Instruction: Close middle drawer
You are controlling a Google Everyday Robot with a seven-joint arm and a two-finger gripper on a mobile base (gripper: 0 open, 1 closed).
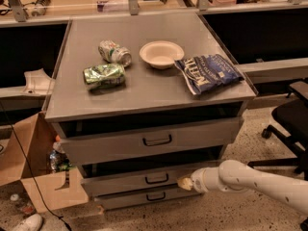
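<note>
The middle drawer (120,181) is a low grey front with a small dark loop handle (157,178), second of three fronts on the grey cabinet. It sticks out a little past the lowest drawer (125,199) and sits under the taller top drawer (110,146), which is also pulled out. My gripper (185,182), on a white arm coming in from the lower right, rests its cream tip against the middle drawer's front, just right of the handle.
On the cabinet top (144,95) lie two crushed cans (115,52) (104,76), a white bowl (161,54) and a blue chip bag (208,72). An open cardboard box (29,172) stands at the left on the floor. A black office chair (291,119) is at the right.
</note>
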